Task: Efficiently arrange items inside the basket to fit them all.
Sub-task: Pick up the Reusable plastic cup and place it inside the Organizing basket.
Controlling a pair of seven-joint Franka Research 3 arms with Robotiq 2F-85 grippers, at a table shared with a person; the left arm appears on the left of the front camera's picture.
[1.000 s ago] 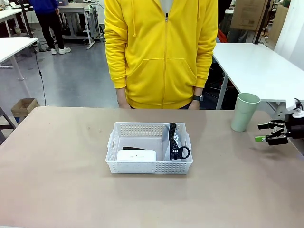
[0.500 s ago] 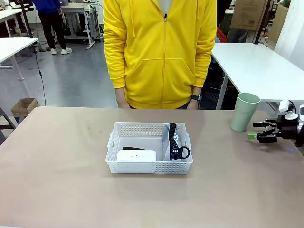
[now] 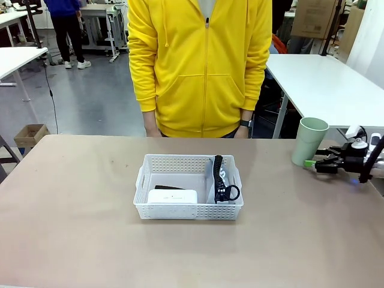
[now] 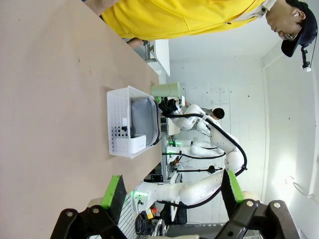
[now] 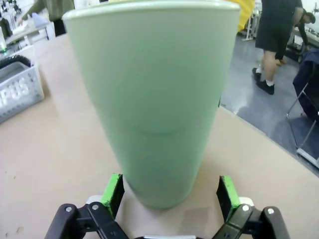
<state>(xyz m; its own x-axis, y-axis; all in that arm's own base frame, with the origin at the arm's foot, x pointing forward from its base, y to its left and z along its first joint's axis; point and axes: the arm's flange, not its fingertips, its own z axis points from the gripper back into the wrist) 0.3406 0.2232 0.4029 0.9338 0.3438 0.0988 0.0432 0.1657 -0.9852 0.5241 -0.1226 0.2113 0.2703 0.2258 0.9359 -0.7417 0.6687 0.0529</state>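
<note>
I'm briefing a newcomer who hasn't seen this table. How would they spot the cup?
Start at the white lattice basket mid-table, then look toward the table's far right edge. The pale green plastic cup stands upright there, outside the basket; it is the table's one tall, green thing.

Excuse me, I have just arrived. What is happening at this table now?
The right gripper is open around the base of the pale green cup, which stands upright on the table to the right of the white basket. A white box and a strapped pouch already lie in the basket. The left gripper hangs open. A person in yellow stands watching.
</note>
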